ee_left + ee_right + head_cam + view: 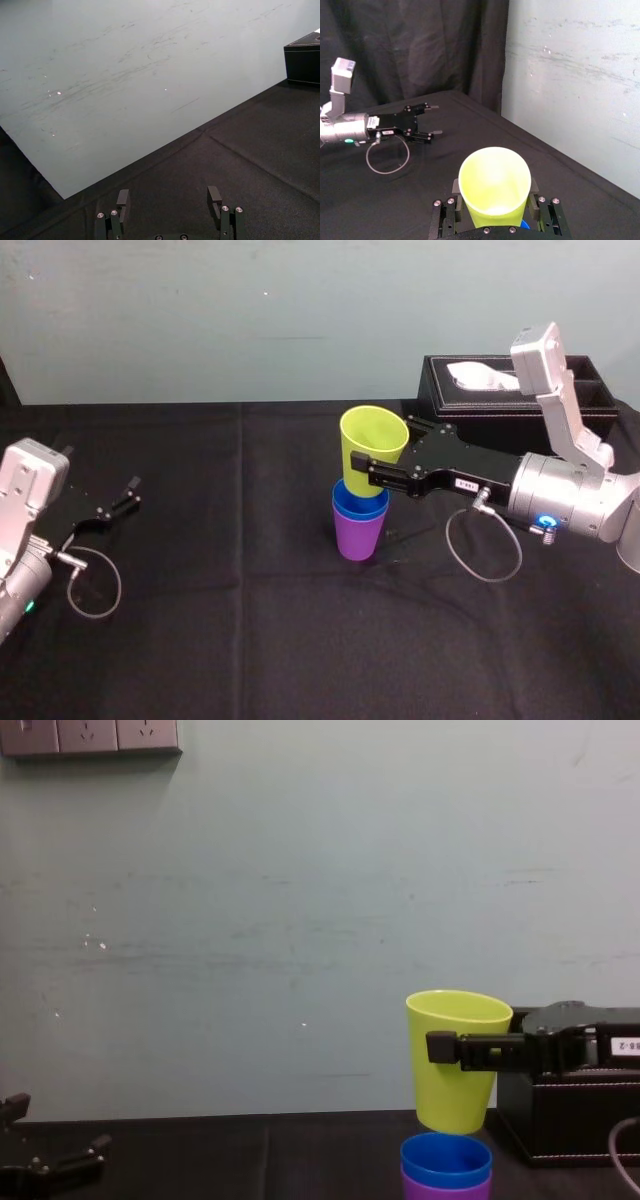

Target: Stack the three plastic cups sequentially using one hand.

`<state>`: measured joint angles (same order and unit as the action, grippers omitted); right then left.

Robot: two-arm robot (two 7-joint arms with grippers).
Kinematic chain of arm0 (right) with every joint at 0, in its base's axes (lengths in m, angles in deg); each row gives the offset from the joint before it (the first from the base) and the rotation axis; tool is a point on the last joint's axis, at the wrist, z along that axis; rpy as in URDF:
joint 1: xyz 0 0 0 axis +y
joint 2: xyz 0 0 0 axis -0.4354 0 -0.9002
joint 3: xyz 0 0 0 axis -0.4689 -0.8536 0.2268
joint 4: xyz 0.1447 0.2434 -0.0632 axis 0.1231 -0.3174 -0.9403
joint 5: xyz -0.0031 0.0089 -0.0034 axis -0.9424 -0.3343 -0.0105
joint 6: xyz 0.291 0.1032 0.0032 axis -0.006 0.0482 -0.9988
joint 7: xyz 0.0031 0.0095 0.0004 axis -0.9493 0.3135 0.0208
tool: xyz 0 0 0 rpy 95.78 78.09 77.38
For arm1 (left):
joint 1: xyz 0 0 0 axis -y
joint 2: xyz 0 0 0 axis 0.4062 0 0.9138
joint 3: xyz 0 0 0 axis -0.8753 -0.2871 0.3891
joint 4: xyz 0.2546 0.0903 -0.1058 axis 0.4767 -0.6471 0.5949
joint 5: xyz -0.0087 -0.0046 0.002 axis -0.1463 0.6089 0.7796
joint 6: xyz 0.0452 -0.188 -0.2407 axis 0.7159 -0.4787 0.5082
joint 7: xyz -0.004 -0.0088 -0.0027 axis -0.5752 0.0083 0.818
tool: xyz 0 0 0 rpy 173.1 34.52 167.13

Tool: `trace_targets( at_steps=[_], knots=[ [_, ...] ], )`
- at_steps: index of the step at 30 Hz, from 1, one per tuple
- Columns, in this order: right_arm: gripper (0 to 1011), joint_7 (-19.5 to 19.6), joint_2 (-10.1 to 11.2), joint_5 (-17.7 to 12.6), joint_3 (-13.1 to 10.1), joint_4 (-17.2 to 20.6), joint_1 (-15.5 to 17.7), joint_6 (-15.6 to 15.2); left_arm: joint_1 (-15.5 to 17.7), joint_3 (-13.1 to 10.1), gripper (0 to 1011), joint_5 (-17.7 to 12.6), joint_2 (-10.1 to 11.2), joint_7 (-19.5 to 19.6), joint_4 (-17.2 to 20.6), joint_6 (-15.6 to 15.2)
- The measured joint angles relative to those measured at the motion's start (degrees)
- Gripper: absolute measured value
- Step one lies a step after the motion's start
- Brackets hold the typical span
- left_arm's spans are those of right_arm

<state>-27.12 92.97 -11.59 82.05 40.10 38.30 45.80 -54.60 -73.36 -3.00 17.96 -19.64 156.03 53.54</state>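
Two cups stand nested near the middle of the black-clothed table (250,640): the blue cup (360,502) sits inside the purple cup (360,537), with only its upper band showing above the purple rim. Both are upright, mouths up.

The yellow-green cup (455,1060) is off the table, held directly over this pair. From the chest view its base hangs right at the blue cup's mouth. Whether it has dipped inside or is a sliver above cannot be told. It is close to upright and is not seated.

The right gripper (382,450) reaches in from the robot's right and clamps the yellow-green cup around its upper part, a little below the rim. One blocky finger presses the near wall and the other the far wall, so the jaws are spread only by the cup's width. A small white label (467,483) shows on the gripper's black body.

Behind the right arm, at the far right of the table against the pale wall (300,920), stands a black tissue box (520,400), well apart from the cups.

The left gripper (168,196) rests low over the cloth at the robot's left, far from the stack. Its fingers are spread wide with nothing between them.
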Motion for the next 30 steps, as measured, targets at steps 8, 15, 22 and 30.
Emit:
trace_targets(
  at_steps=[8,15,22,30],
  knots=[
    [743,-0.57,-1.25,0.53,0.77,-2.88,-1.23,-0.06,0.00,0.00,1010,0.00,0.00,0.00,0.00,0.00],
    [743,-0.98,-1.99,0.98,1.18,-4.56,-1.80,0.13,0.00,0.00,1010,0.00,0.00,0.00,0.00,0.00],
    [744,-1.11,-2.52,1.41,1.38,-5.73,-2.15,0.24,0.00,0.00,1010,0.00,0.00,0.00,0.00,0.00],
    [744,-1.36,-2.94,1.75,1.47,-6.63,-2.28,0.33,0.00,0.00,1010,0.00,0.00,0.00,0.00,0.00]
  ],
)
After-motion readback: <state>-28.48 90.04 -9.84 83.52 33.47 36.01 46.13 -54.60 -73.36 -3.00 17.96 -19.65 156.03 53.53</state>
